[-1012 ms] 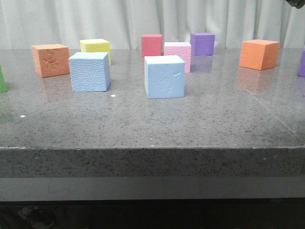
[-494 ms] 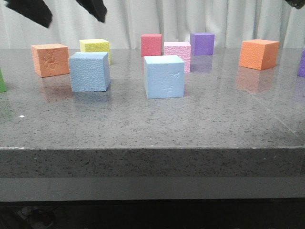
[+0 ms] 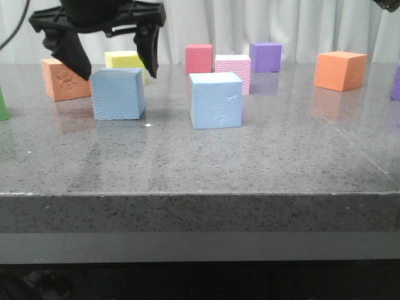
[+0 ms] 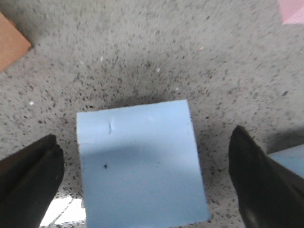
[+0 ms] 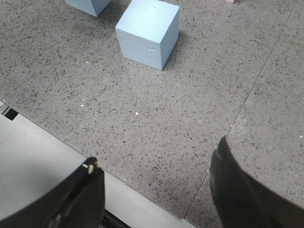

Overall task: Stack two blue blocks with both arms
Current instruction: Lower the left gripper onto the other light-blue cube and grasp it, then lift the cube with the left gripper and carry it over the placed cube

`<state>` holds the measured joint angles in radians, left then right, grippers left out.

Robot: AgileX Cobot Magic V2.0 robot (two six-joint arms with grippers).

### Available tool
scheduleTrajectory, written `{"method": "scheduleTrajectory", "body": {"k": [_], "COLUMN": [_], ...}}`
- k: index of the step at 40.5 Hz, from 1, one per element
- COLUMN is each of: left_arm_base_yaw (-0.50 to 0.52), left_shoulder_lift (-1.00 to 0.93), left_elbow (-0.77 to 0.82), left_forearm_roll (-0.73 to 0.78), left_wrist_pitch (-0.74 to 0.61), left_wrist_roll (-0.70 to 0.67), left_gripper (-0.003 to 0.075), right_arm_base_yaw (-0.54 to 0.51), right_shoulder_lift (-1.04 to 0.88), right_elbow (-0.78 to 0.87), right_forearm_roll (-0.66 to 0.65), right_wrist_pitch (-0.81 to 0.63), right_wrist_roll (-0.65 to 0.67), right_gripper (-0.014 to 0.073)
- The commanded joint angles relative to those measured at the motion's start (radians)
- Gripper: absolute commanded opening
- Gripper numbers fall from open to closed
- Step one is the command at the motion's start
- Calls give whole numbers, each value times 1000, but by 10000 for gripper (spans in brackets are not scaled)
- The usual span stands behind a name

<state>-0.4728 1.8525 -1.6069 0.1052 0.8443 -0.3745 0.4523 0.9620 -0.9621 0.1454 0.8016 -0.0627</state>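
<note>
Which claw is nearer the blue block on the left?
Left. The left gripper straddles the left blue block, jaws open; the right gripper hangs over the table's near edge.

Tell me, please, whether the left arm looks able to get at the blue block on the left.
Probably yes: the left claw hangs open over that blue block, fingers on either side, nothing between.

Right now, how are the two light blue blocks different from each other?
The left blue block sits between the open fingers of the left gripper; the middle blue block has no gripper around it. The left one lies nearer the orange cube and yellow cube; the middle one stands in front of the pink cube. Both are sky-blue foam cubes resting on the table.
</note>
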Motion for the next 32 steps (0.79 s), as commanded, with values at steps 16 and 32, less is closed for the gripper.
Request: {"method": "scheduleTrajectory", "body": {"k": [16,32], "left_arm_base_yaw": [-4,-7], "left_shoulder_lift": [6,-86], "left_elbow": [-35,-55], "left_forearm_roll": [8,-51], "left_wrist_pitch": [-59,-26], "left_wrist_roll": [-24,205], "left_gripper": [497,353], "right_arm_base_yaw": [-1,-1], "right_shoulder_lift": [-8,-8], "right_elbow": [-23,-23], "right_forearm_roll": [8,8], "right_wrist_pitch": [-49,-49], "right_wrist_roll": [-7,-7], "right_gripper": [440,440]}}
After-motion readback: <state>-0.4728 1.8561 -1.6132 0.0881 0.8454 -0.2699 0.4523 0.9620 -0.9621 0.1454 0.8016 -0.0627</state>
